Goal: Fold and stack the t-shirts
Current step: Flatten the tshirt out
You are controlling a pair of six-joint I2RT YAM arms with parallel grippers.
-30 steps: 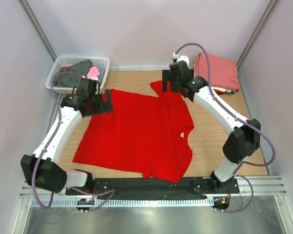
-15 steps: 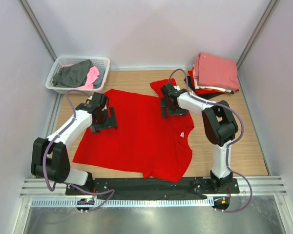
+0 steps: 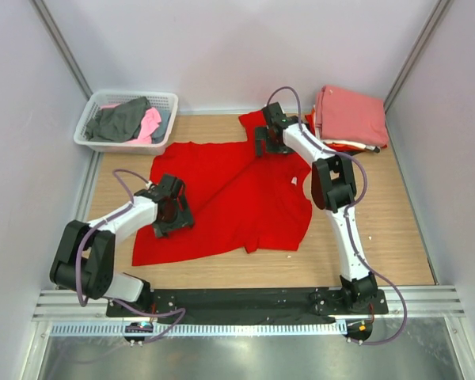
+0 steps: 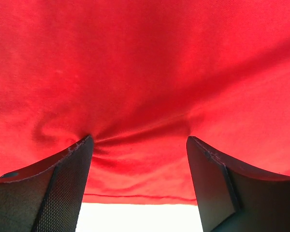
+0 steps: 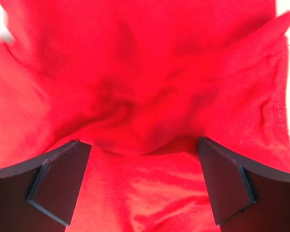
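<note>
Jaws gape wide on left gripper (image 3: 174, 215) and right gripper (image 3: 261, 142), nothing pinched (cloth bunches betw. each). Pinch the bright red cloth t-shirt (image 3: 245, 190) evenly, w/o dragging it across the wooden tabletop (image 3: 380, 214).

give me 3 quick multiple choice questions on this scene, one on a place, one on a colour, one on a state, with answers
1. Where is the basket? A far left corner; B far right corner; C near edge.
2. What colour is the top shirt of the folded stack? A black; B salmon-pink; C grey.
3. How is the right gripper? A open on the red shirt; B shut on the basket; C holding a grey shirt.
Answers: 1 A, it sits at the far left of the table in the top view. 2 B, salmon-pink cloth crowns the pile. 3 A, its wrist view shows the fingers wide apart with red cloth between.
</note>
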